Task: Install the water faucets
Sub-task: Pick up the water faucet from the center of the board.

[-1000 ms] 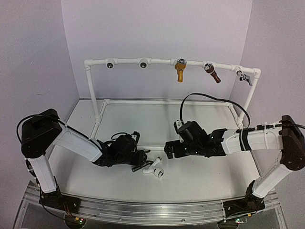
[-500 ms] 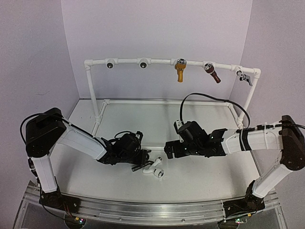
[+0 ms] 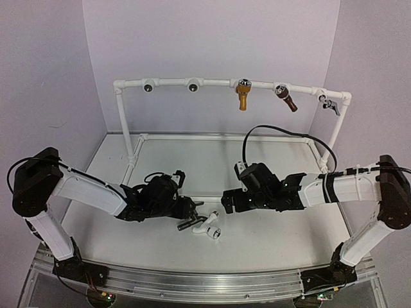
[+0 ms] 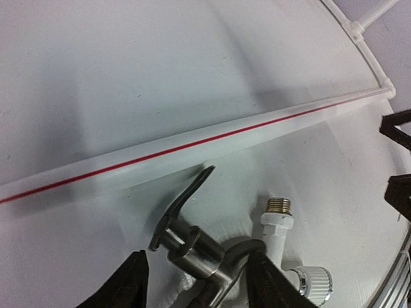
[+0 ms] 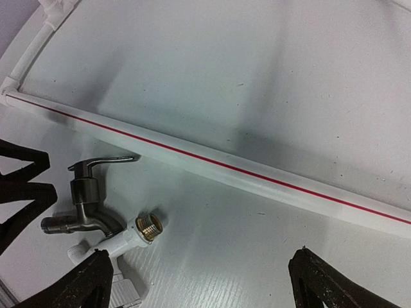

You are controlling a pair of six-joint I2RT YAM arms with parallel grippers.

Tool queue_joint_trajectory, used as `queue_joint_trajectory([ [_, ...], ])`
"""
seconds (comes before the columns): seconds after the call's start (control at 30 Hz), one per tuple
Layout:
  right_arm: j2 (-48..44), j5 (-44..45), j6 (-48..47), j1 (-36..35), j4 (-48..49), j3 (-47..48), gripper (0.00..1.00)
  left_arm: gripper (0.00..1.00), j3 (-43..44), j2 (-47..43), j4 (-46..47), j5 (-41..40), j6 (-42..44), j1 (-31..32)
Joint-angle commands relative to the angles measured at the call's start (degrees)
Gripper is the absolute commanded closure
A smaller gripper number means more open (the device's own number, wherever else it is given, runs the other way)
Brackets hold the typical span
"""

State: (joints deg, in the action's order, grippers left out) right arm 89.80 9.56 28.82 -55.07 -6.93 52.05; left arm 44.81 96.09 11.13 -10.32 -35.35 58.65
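Plainly, the steel faucet (image 4: 189, 247) looked like the heavier of the two: rigid metal with a smooth, slippery barrel and a thin lever that would likely turn or slip if pinched. The stout round body below the lever seemed the safest place to take hold, squeezed across its width. The white plastic faucet (image 4: 277, 237), with its brass thread (image 4: 278, 205), was judged light and stiff. Its tube between thread and knob offered a fair grip, though it might skid on the tabletop (image 4: 128, 77) under a sideways push.

The left fingers (image 4: 131, 285) stood parted, one on each side of the steel faucet's body. A narrow gap showed on both sides, so nothing was gripped. The lever pointed away beyond the fingertips, and the white faucet lay just outside the right-hand finger, touching or nearly touching the steel one.

The right fingers (image 5: 83, 285) were spread wide and empty, with both faucets off beyond their left-hand finger.
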Motion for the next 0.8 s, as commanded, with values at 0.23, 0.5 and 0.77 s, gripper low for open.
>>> queue_joint_trajectory([
  [0.23, -1.19, 1.41, 0.54, -0.39, 1.04, 0.09, 0.02, 0.29, -9.02, -5.37, 9.36, -2.37, 7.48, 5.81],
  [0.5, -1.09, 1.17, 0.54, -0.41, 1.04, 0.25, 0.02, 0.38, -13.84, -4.29, 11.73, -5.45, 17.36, 9.64],
  [0.77, -1.30, 1.08, 0.66, -0.39, 1.14, 0.42, 0.02, 0.42, -12.59, 2.34, 15.14, -8.91, 19.08, 9.76],
])
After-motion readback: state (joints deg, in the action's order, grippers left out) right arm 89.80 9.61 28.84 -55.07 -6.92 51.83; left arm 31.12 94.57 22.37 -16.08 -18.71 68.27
